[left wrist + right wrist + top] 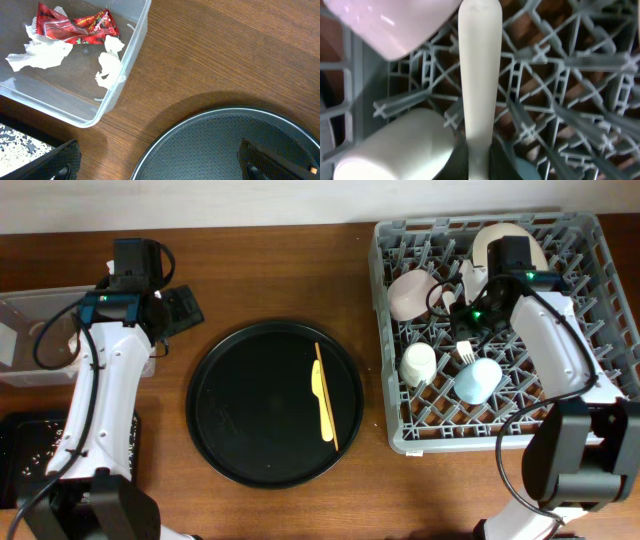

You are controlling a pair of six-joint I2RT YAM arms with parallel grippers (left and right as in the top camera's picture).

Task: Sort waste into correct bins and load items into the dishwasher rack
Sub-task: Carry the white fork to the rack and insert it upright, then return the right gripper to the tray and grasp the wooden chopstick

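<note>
**Fig.** Right gripper (479, 161) was clamped on white fork (479, 65) handle, above dishwasher rack (610, 270), between pinkish-white bowl (408, 295) and cream cup (418, 363); blue cup (477, 380) just beside. Left gripper (178, 310) fingers stood apart, near clear tub (131, 50) containing red wrapper (75, 27) and tissue (42, 52). Yellow utensil (323, 392) lay on round black tray (240, 420).

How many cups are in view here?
2. The cream cup and the blue cup sit side by side in the rack, lower left in the overhead view. The right arm above the rack could hide more.
</note>
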